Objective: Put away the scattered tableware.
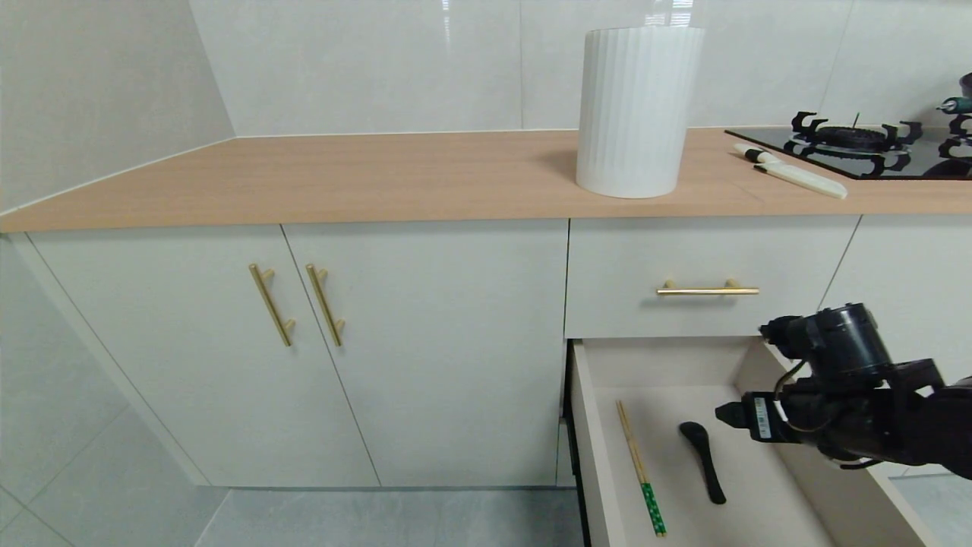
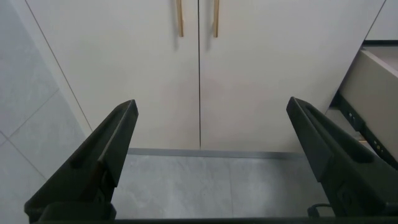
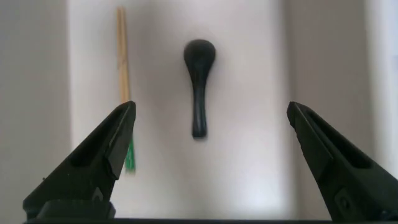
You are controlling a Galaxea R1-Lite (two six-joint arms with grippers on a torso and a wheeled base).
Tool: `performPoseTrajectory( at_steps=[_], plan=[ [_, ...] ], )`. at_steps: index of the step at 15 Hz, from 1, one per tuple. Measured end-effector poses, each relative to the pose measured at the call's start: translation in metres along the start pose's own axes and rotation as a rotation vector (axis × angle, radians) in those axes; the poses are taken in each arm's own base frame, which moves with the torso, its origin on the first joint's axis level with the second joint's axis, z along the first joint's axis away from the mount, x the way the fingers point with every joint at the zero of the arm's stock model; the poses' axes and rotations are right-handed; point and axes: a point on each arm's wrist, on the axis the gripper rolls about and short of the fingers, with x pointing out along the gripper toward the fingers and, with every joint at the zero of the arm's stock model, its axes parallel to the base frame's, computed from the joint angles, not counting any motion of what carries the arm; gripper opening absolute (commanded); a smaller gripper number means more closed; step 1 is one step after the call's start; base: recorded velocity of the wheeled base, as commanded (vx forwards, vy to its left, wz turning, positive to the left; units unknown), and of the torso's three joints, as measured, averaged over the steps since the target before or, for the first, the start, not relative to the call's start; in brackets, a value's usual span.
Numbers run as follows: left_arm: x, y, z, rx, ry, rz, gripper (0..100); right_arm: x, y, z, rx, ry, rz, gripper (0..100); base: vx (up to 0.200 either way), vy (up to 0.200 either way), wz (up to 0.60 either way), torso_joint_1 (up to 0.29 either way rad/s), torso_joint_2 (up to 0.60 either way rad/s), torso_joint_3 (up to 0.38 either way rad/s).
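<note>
Right pincer (image 3: 210, 112), fingers apart and empty, hangs over the open pale drawer (image 1: 591, 433), where a black plastic spoon (image 1: 702, 460) lies near green-tipped wooden chopsticks (image 1: 639, 471). Left pincer (image 2: 211, 109), likewise spread, faces white cabinet doors (image 2: 199, 74). A white knife (image 1: 797, 173) lies on the wooden tabletop (image 1: 380, 171).

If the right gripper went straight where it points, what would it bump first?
Probably the black spoon on the floor of the drawer, lying nearly centred ahead of the open right gripper; depth is hard to judge.
</note>
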Motion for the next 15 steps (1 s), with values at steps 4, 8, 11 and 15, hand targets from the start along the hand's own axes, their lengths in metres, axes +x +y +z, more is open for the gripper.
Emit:
performPoseTrajectory(
  at_steps=[4,8,11,15],
  plan=[
    [0.0,0.0,0.0,0.001,0.0,0.0,100,-0.067,-0.02,-0.013,-0.022,0.077,0.047,100,0.0,0.0,0.0,0.0,0.0,0.0],
    [0.0,0.0,0.0,-0.001,0.002,0.0,100,-0.087,-0.025,-0.014,-0.011,0.027,0.075,100,0.0,0.0,0.0,0.0,0.0,0.0],
    [0.0,0.0,0.0,0.0,0.001,-0.001,100,-0.089,-0.024,-0.017,-0.019,0.031,0.081,100,0.0,0.0,0.0,0.0,0.0,0.0],
    [0.0,0.0,0.0,-0.001,0.001,-0.002,100,-0.089,-0.023,-0.019,-0.027,0.035,0.087,100,0.0,0.0,0.0,0.0,0.0,0.0]
  ],
)
